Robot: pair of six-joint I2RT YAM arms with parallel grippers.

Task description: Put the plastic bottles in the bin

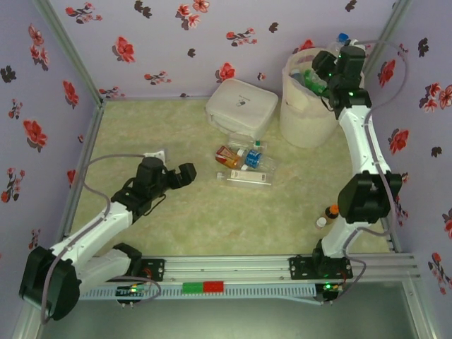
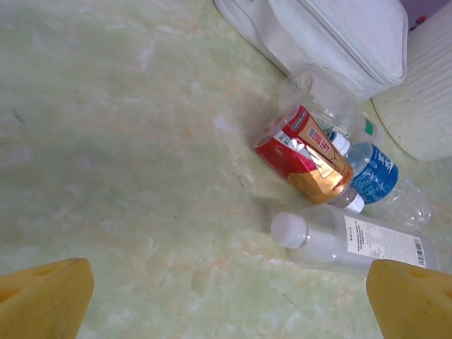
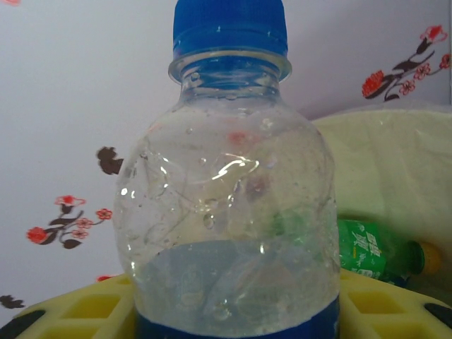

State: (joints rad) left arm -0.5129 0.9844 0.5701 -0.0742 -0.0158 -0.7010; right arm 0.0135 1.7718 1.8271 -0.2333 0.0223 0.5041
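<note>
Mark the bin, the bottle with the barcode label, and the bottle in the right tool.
bin (image 1: 302, 116): top view, front wall.
barcode-label bottle (image 2: 367, 240): left wrist view, white label.
held bottle (image 3: 226, 205): right wrist view, clear body.

No word reads clearly. In the left wrist view, the white-capped bottle (image 2: 339, 241) carries a white label with lines of tiny print and a barcode, too small to read. The red-and-gold bottle (image 2: 305, 152) shows blurred white characters, and the blue-labelled bottle (image 2: 376, 178) has illegible white print. In the right wrist view, the green bottle (image 3: 364, 247) bears slanted white lettering, blurred.
</note>
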